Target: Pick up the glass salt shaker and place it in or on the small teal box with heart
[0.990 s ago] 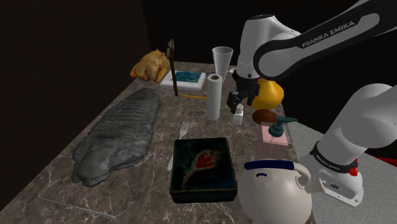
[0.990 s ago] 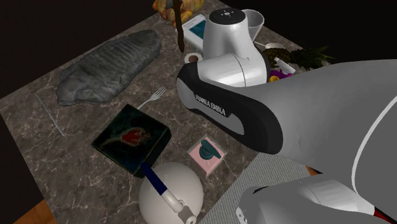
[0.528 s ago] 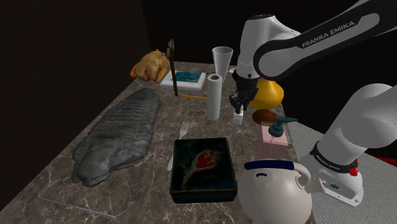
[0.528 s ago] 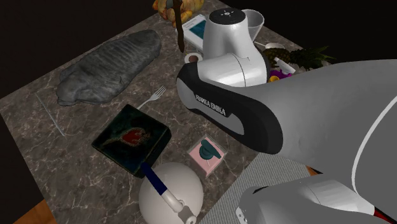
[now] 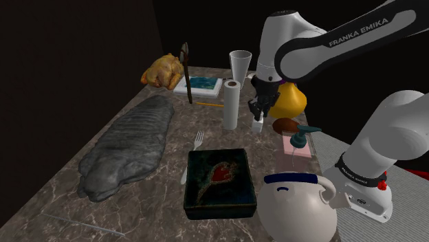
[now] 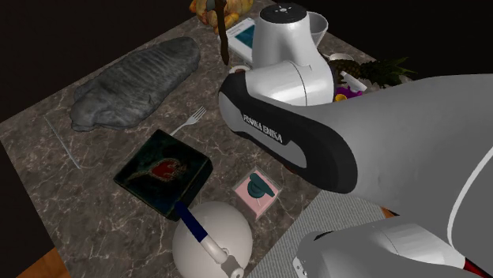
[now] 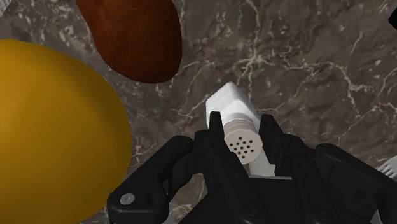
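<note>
Shaker [image 7: 233, 107] is sitting white and capped between the two fingers of the tool [image 7: 242, 127], holed cap pointing up at the wrist camera and body pointing down at the bench [image 7: 305, 57]. The fingers are pressing on both sides just under the cap, so the tool is clamped on it. In the shoulder view the shaker [image 5: 258, 125] is hanging under the tool [image 5: 258, 110], at or just off the bench [image 5: 137, 199]; can't tell if the base is touching.

Step in hand, as I'm reading it: lifting it out. Doing it well is meaning going straight up first and keeping the shaker upright, because the grip is sitting high near the cap and it could be swinging or slipping. After that, carrying toward the box [image 5: 218, 182], which is lying closed near the front of the bench, dark teal with a red heart on the lid, so setting it on top.

The roll [image 5: 230, 104] is standing just beside the shaker on the shoulder view's left, taller than it. The brown lump [image 7: 137, 38] and the yellow gourd [image 7: 51, 127] are crowding the other side. The fork [image 5: 199, 141] is lying by the box's back left corner, low enough to pass over. The jug [image 5: 295, 206] and the pink tray [image 5: 299, 143] are flanking the box's right.
</note>
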